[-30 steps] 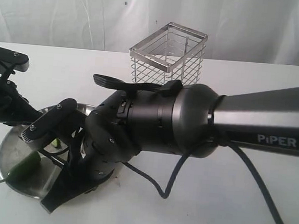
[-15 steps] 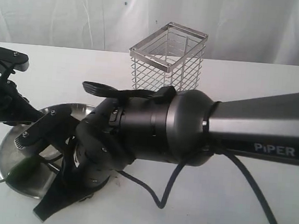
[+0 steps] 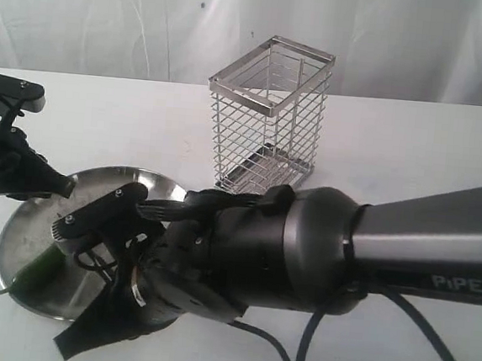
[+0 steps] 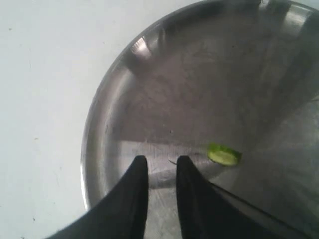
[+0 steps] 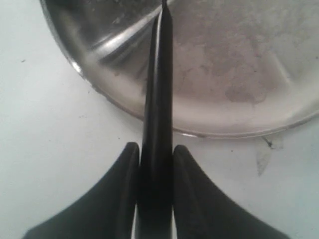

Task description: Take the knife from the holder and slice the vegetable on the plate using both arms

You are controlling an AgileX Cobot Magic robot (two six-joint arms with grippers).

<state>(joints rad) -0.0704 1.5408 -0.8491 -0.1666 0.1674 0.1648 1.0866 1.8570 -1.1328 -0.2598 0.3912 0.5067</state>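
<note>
The steel plate point(image 3: 22, 227) lies at the front left, partly behind my right arm point(image 3: 259, 258). A green vegetable point(image 3: 41, 266) rests on its near side, and a cut green slice point(image 4: 224, 155) lies on the plate point(image 4: 149, 99) beside my left gripper point(image 4: 160, 162). Its jaws stand apart over the plate with nothing between them. My right gripper point(image 5: 155, 154) is shut on the black knife point(image 5: 158, 99), whose point reaches over the plate's rim point(image 5: 124, 107). The wire holder point(image 3: 268, 115) stands empty behind.
A white table point(image 3: 412, 153) carries everything, with a white curtain behind it. The right arm's cable point(image 3: 285, 353) trails over the table's front. My left arm point(image 3: 2, 155) sits at the far left by the plate's rim.
My right arm has sunk lower and come forward with the knife, uncovering the holder's base. The left arm has hardly moved.
</note>
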